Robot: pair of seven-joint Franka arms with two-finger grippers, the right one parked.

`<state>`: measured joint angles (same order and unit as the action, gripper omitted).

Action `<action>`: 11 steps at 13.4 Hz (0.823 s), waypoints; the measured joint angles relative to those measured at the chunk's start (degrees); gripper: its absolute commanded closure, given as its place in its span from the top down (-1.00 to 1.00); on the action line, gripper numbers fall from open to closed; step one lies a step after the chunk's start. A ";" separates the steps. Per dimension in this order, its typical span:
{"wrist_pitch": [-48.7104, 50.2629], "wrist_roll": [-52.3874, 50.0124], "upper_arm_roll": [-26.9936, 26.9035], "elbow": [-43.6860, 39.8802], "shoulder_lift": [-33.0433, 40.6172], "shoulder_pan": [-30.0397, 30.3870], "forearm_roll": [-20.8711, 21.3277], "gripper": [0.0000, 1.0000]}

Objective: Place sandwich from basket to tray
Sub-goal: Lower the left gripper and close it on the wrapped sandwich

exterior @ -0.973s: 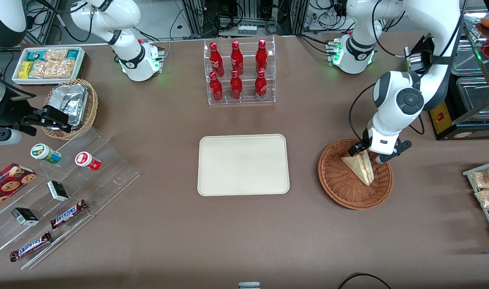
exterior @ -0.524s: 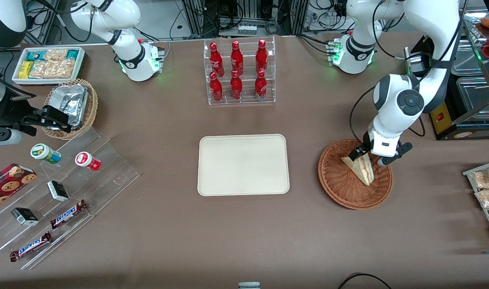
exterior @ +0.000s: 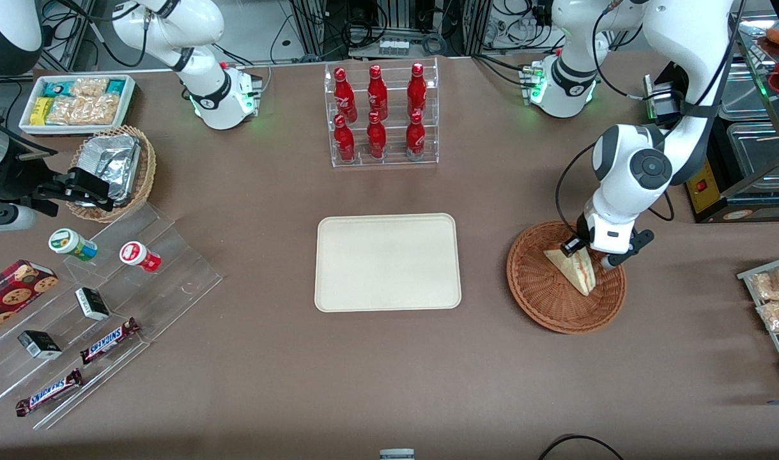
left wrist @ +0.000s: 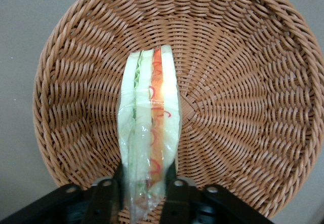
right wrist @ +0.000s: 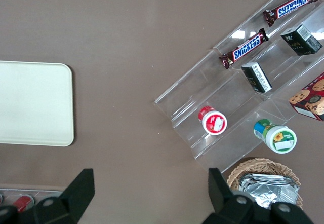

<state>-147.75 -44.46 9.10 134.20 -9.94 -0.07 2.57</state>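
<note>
The gripper [left wrist: 144, 193] pinches one end of the sandwich [left wrist: 149, 133], a finger [left wrist: 104, 198] pressed on each bread face. The sandwich stands on edge in the basket [exterior: 542, 300], at three o'clock from the tray [exterior: 388, 262].

Sandwich [exterior: 576, 268] in basket [exterior: 542, 300], gripper [exterior: 588, 252] clamped on it.
Basket toward working arm's end; tray [exterior: 387, 262] beside it, bottle rack [exterior: 381, 115] farther from camera.
</note>
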 measured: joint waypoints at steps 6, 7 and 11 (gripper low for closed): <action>3.99 0.03 -0.03 -2.86 0.36 0.01 0.08 -1.00; 7.86 0.03 -0.03 -4.98 0.63 0.01 0.09 -1.00; 29.44 0.17 0.08 -19.05 2.13 0.00 0.16 -1.00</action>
<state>-118.31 -44.29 9.18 115.15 -7.81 -0.07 2.73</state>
